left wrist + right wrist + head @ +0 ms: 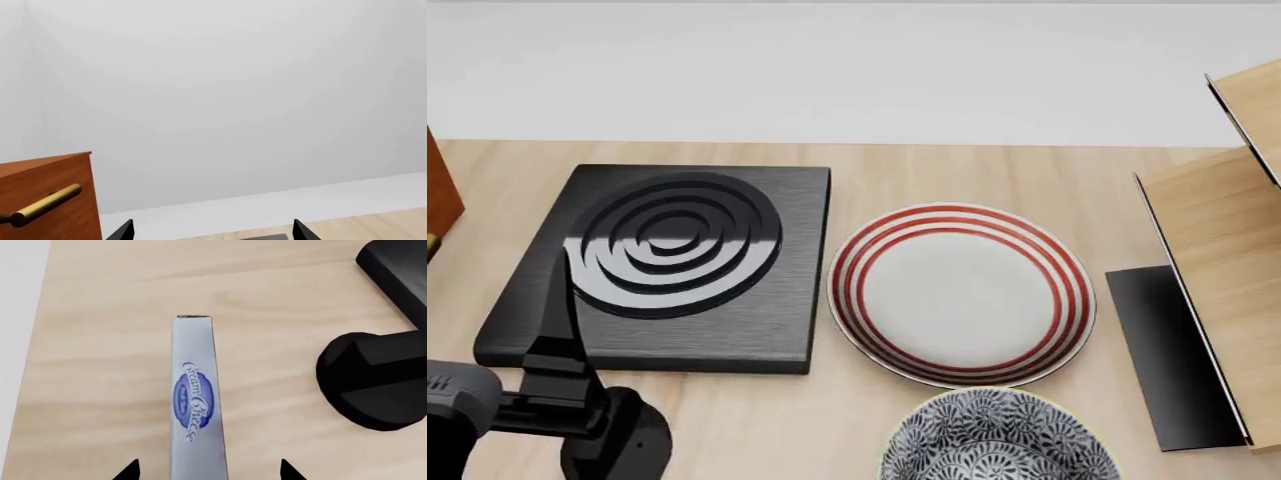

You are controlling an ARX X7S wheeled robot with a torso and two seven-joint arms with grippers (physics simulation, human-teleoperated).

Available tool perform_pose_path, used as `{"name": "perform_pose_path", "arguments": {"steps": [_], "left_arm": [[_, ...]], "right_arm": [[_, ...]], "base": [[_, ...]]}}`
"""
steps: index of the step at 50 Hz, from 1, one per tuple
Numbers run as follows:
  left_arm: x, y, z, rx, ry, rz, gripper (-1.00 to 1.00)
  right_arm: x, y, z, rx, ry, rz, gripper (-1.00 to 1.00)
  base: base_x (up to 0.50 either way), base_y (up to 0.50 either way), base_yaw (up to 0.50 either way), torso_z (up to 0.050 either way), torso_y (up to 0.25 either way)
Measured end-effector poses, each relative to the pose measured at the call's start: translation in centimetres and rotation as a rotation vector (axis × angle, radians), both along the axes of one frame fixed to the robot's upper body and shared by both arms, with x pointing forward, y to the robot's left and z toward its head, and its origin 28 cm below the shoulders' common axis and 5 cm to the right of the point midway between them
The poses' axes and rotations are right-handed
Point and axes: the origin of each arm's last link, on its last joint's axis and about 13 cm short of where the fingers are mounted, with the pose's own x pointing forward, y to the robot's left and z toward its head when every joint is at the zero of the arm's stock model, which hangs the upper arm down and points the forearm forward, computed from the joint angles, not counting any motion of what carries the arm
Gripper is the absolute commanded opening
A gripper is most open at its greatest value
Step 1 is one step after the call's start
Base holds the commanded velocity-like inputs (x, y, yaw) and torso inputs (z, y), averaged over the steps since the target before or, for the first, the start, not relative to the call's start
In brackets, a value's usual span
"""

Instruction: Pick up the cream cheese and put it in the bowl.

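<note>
Right gripper [208, 471]: jaws spread wide, holding nothing, tips either side of the cream cheese [197, 400], which stands on a narrow side near a tabletop [100, 365] edge, lined up for closing.
Left gripper [208, 231]: jaws apart, empty, idle, facing a wall.
Bowl [1001, 440]: near edge of tabletop, open to receive.
Plate [961, 292]: just beyond bowl.
</note>
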Motion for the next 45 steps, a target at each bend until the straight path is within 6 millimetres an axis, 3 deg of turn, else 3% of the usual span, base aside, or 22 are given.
{"name": "perform_pose_path", "arguments": {"steps": [41,42,45], "left_arm": [[0.2,0.3,-0.3,-0.007,0.004,0.003,1.00],[0.2,0.3,-0.3,-0.007,0.004,0.003,1.00],[0.2,0.3,-0.3,-0.007,0.004,0.003,1.00]], "right_arm": [[0.2,0.6,-1.8,-0.030,0.031,0.017,1.00],[0.2,0.6,-1.8,-0.031,0.032,0.017,-1.00],[0.3,0.6,-1.8,-0.032,0.032,0.015,-1.00]], "base": [[0.00,0.00,0.00,0.000,0.000],[0.00,0.00,0.00,0.000,0.000],[0.00,0.00,0.00,0.000,0.000]]}}
